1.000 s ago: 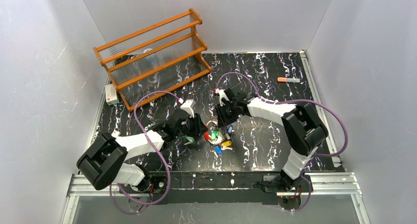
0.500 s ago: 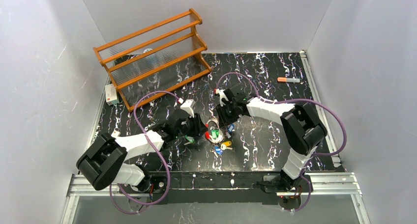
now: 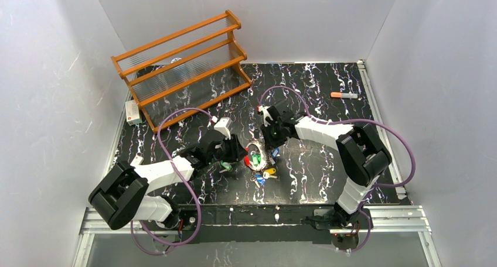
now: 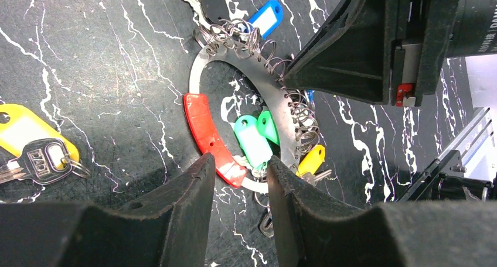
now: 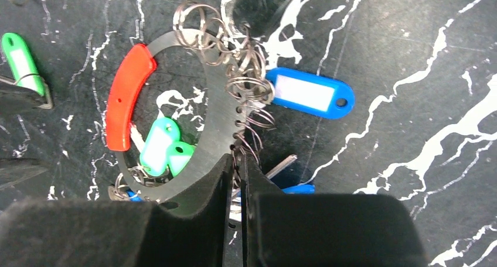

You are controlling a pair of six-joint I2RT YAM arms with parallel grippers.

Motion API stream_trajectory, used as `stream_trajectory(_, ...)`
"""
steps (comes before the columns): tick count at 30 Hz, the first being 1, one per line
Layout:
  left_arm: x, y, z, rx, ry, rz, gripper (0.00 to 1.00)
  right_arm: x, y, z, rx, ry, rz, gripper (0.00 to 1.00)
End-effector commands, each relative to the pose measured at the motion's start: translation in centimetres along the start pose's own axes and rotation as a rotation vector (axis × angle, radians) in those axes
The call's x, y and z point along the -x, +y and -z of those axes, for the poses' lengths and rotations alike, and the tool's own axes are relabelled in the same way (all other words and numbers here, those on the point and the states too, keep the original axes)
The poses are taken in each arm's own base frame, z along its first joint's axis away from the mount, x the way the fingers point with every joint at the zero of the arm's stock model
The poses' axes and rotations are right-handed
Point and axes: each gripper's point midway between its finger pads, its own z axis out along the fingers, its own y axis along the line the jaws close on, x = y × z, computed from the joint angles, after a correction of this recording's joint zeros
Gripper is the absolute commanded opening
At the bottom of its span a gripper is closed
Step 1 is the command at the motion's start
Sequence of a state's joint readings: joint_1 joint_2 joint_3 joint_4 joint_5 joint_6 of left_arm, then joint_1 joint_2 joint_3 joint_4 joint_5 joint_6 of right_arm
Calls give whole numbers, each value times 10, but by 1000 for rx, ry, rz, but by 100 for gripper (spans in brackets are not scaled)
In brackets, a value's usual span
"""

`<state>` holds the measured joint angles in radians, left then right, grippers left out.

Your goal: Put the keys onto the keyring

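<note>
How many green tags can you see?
3. One green tag and a second lie side by side inside the keyring; a third lies apart, outside it. More may be hidden.

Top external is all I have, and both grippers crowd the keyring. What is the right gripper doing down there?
Observer: The right gripper is closed to a slit on the outer edge of the keyring, among the small split rings.
Operator: And the left one?
Observer: The left gripper hovers part open beside the red arc. It pinches nothing.
Operator: Any key not yet on?
Observer: A yellow-tagged key lies apart from the ring, on its own small loop.
</note>
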<state>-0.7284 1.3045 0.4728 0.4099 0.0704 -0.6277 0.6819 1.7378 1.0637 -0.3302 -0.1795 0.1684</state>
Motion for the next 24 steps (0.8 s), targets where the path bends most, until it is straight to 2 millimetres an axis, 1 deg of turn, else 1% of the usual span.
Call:
stream_trajectory(1, 11, -3, 7, 0, -33, -15, 37, 6, -9, 10, -63, -25, 21, 18)
stream_trajectory(4, 11, -4, 7, -1, -34, -17, 37, 7, -7, 11, -56, -28, 31, 17)
stream_trajectory(5, 12, -4, 7, -1, -35, -17, 37, 8, -6, 12, -51, -31, 34, 14)
stream_trajectory(7, 12, -4, 7, -2, -36, -22, 37, 10, -5, 13, -45, -41, 37, 2)
stream_trajectory(8, 12, -4, 8, -2, -35, -24, 37, 11, -4, 14, -42, -46, 38, 1)
stream_trajectory(14, 23, -9, 14, -13, -66, -62, 37, 22, 7, 24, 9, -73, 81, 1)
stream_trajectory(21, 48, -21, 22, -47, -152, -156, 38, 39, 21, 51, 56, -168, 185, 1)
stream_trajectory(24, 53, -31, 23, -98, -163, -228, 40, 42, 25, 60, 73, -208, 249, 1)
